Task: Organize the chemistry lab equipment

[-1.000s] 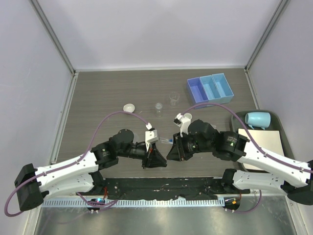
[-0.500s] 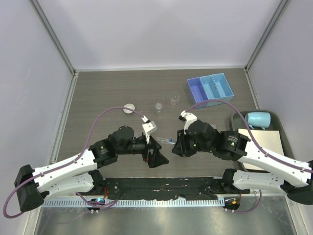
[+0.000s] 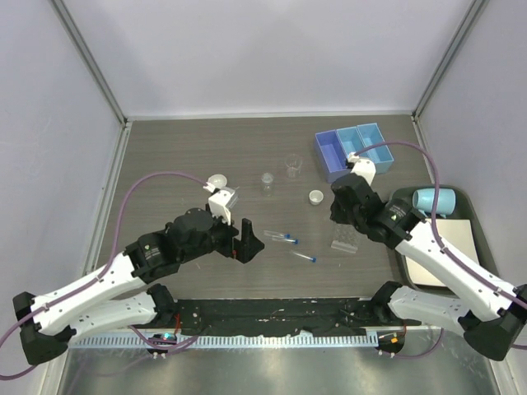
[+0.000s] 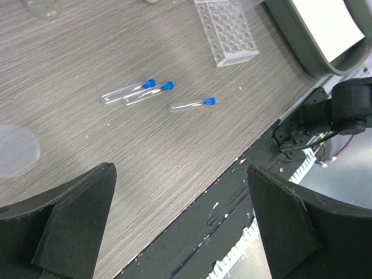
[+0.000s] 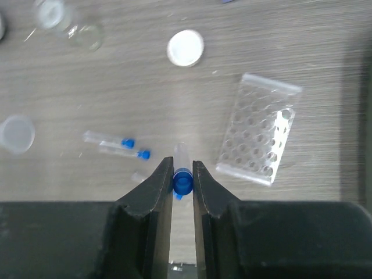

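Note:
Three clear blue-capped tubes [image 3: 288, 240] lie loose on the table's middle; in the left wrist view they are a pair [image 4: 138, 92] and a single [image 4: 192, 104]. My left gripper [image 4: 180, 171] is open and holds nothing; it hangs high over the front half of the table, just left of the tubes. A fourth blue-capped tube [image 5: 182, 174] is held upright by its cap in my shut right gripper [image 5: 182, 168], just left of the clear tube rack [image 5: 258, 136], which lies flat [image 3: 346, 239].
A white dish [image 3: 315, 197] sits near the rack, another [image 3: 218, 180] at the left. Two tiny beakers [image 3: 267, 179] [image 3: 293, 166] stand mid-table. The blue three-compartment tray [image 3: 354, 148] is at the back right. A pale blue mug [image 3: 434, 200] lies on the dark green tray [image 3: 461, 247].
My left gripper opened and drew back to the left. The right arm swung right and farther back with its tube, uncovering the three tubes and the rack.

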### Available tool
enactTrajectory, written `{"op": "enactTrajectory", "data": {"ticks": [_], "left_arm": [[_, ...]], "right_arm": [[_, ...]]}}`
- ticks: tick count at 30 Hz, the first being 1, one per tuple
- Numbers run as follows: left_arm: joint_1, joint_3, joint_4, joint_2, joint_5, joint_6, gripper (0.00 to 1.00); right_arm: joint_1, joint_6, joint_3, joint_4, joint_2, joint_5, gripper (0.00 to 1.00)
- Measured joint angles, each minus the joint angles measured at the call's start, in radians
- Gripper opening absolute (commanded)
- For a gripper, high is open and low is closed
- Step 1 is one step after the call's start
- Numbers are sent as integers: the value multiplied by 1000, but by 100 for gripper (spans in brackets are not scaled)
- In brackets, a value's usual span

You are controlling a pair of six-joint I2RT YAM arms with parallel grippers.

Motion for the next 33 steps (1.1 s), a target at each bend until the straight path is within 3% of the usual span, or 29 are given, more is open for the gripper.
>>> {"op": "enactTrajectory", "data": {"ticks": [5,12,33], "left_arm": [[0,9,-70,-11,-40,-10,100],[1,-7,-91,-27,-35,-26,100],[1,-32,-114,-87,-8,-27,100]], "right_arm": [[-174,-33,-18,54,62,-6,1],[-300,-75,-19,135,209,-43,1],[-386,-109,-24,196,289,-68,1]]}}
